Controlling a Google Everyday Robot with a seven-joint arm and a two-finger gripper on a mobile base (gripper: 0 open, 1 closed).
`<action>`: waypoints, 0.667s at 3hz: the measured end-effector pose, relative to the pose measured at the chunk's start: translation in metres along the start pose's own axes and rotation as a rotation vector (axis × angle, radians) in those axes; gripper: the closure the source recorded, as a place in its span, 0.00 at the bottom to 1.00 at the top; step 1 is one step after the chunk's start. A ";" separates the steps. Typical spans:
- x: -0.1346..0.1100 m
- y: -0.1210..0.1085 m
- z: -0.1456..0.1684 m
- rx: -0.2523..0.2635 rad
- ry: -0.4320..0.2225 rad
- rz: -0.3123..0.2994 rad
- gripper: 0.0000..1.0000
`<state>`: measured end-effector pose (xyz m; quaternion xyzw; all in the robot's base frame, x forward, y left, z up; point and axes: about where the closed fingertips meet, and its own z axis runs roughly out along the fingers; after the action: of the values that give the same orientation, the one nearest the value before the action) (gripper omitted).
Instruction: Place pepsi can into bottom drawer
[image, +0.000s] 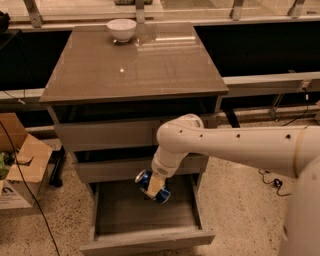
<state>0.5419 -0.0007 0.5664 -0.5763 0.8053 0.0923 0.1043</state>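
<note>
The pepsi can (150, 186) is dark blue with a silver top and lies tilted in my gripper (155, 186), which is shut on it. The gripper hangs from my white arm (225, 147), which reaches in from the right. It holds the can just above the back part of the open bottom drawer (145, 235), whose grey flat base shows below it. The can touches nothing else. The two shallower drawers above (105, 135) are closed.
A white bowl (121, 29) stands at the back of the cabinet top (130, 70). A cardboard box (20, 165) sits on the floor at the left, with cables beside it. More cables lie on the floor at the right.
</note>
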 end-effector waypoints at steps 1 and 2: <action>0.021 -0.014 0.045 -0.064 -0.013 0.111 1.00; 0.022 -0.013 0.047 -0.066 -0.012 0.110 1.00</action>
<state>0.5503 -0.0119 0.5153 -0.5336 0.8317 0.1276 0.0848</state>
